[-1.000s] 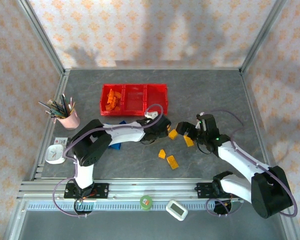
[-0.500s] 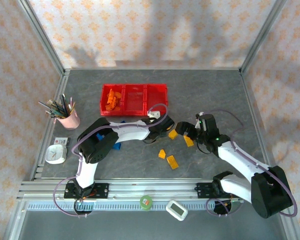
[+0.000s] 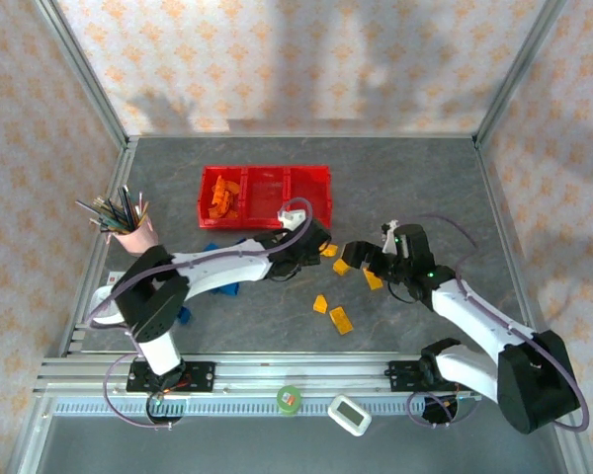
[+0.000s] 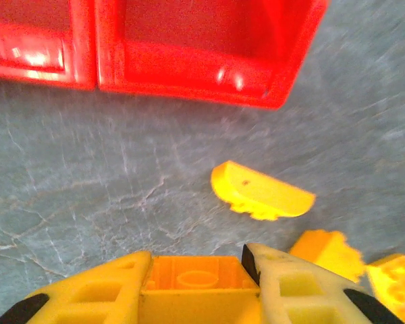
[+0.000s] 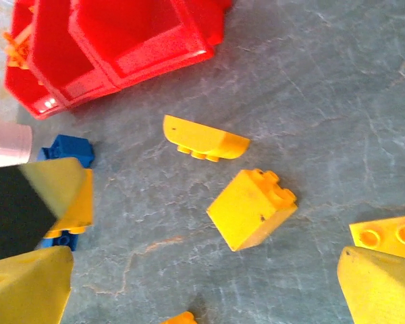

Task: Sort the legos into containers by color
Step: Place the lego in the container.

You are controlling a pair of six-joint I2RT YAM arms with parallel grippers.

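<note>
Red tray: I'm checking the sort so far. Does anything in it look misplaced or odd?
Nothing stands out. In the red tray, the left bin holds only orange pieces; the middle and right bins look empty. Yellow bricks lie loose on the table, unsorted. The left gripper is shut on a yellow-orange brick.
</note>
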